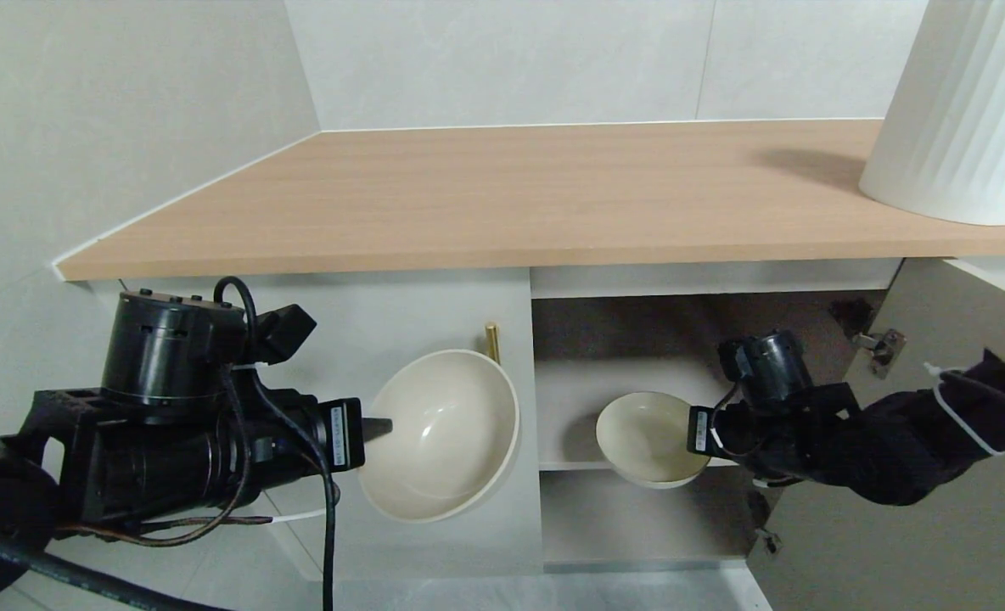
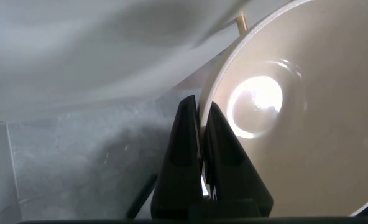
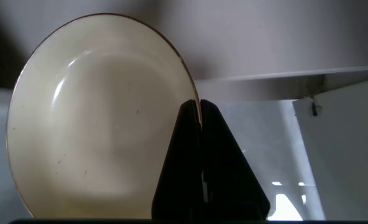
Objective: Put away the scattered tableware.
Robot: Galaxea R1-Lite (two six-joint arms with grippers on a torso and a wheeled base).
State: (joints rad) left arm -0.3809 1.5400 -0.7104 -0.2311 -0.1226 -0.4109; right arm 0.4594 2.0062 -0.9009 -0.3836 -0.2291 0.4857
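Head view: small bowl [image 1: 647,437] at shelf [image 1: 564,407]

left arm [image 1: 171,441]: black cylindrical housing, looped black cables, white label. right arm [image 1: 893,450]: black, white cable tie. left gripper [image 2: 200,112]: tapered black fingers [image 2: 184,143].

The rim of a cream bowl [image 2: 314,155] is gripped by the left gripper [image 2: 200,118]. One black finger [image 2: 185,137] is pressed on the outer side of the rim, and the other on the inner side. The inside of the bowl is turned towards the camera, and a bright spot of light is reflected near its bottom. The tip of a gold handle [image 2: 240,23] is seen just beside the rim. A pale grey surface [image 2: 78,155] lies behind.
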